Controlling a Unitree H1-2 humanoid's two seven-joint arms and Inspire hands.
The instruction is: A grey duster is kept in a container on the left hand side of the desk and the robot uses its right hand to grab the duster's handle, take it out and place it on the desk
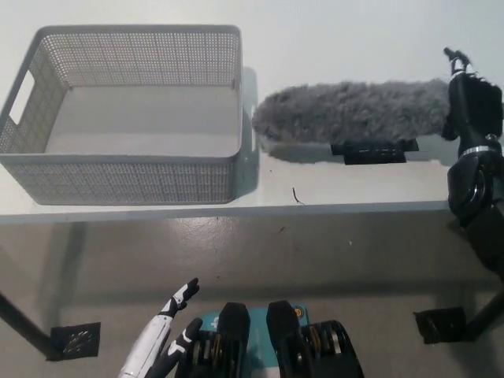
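Note:
The grey fluffy duster [354, 110] stretches level just over the white desk [331, 31], to the right of the container, its fluffy end close to the basket's right wall. My black right hand [475, 106] is opening around its handle at the far right of the head view. The duster covers most of a black taped patch [374, 151] on the desk. The grey mesh container [126, 114] stands on the left of the desk with nothing in it. My white left hand [169, 323] hangs low at the bottom left, fingers apart, holding nothing.
The desk's front edge [236, 213] runs across the middle of the picture, with grey floor below it. A black desk leg [20, 327] and a foot plate [75, 340] show at the lower left, another foot plate [437, 324] at the lower right.

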